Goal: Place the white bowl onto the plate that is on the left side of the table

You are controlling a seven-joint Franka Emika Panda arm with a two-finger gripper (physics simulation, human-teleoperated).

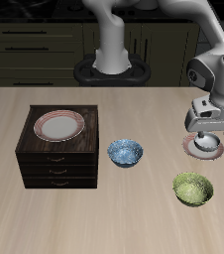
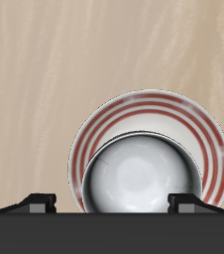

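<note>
The white bowl (image 1: 208, 145) sits on the plate (image 1: 189, 149) with the pink-red rim, on the table's right side. In the wrist view the bowl (image 2: 139, 179) covers part of the plate (image 2: 198, 124), whose red rings show around it. My gripper (image 1: 205, 135) hangs directly over the bowl. It is open: in the wrist view (image 2: 112, 203) the fingers (image 2: 37, 204) stand wide apart on either side of the bowl's left rim, and I see no grip on it.
A dark wooden drawer cabinet (image 1: 59, 159) carries a second plate (image 1: 59, 125) on top. A blue patterned bowl (image 1: 125, 152) stands mid-table. A green bowl (image 1: 193, 189) sits near the front edge, close in front of the plate.
</note>
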